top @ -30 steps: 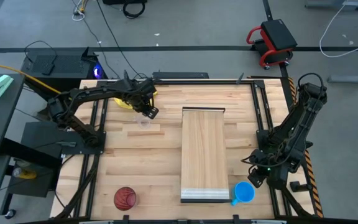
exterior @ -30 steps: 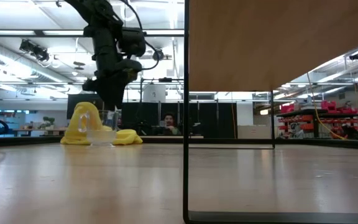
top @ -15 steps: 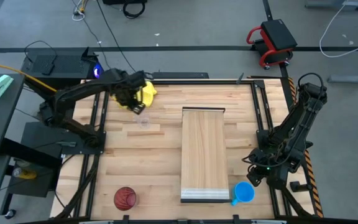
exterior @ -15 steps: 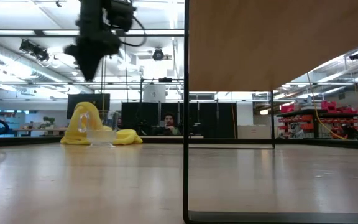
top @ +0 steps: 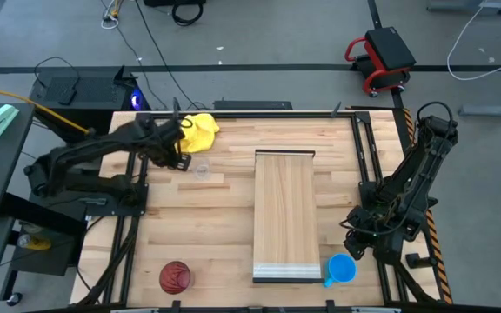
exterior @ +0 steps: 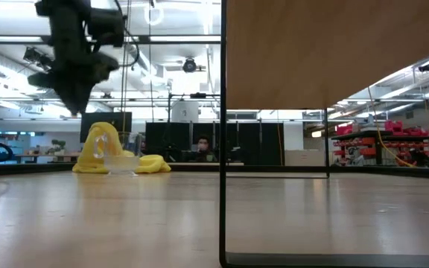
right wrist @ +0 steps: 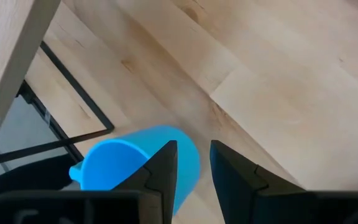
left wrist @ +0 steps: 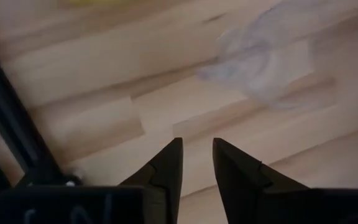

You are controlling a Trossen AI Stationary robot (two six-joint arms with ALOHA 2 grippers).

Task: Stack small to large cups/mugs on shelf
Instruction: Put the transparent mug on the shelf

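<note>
The small clear cup [top: 202,170] stands on the tabletop just in front of the yellow cloth [top: 200,130]; it also shows in the low view [exterior: 121,155] and, blurred, in the left wrist view [left wrist: 260,68]. My left gripper [top: 177,155] [exterior: 73,95] [left wrist: 196,146] hangs part open above the table, left of the cup and apart from it. The blue mug [top: 342,269] [right wrist: 135,165] stands by the shelf's near right corner. My right gripper [top: 357,247] [right wrist: 193,152] waits open just above it. The dark red ribbed cup [top: 175,276] sits near the table's near edge. The shelf [top: 285,213] stands mid-table.
The shelf's black leg [exterior: 223,134] and its board [exterior: 334,52] fill the low view's right side. Black frame rails [top: 133,200] run along the table's left and right edges. Bare tabletop [top: 207,226] lies between the clear cup and the red cup.
My left gripper has risen from just over the clear cup and drawn back toward the table's left edge, then come down a little. The clear cup has stayed where it was. The right arm has kept still.
</note>
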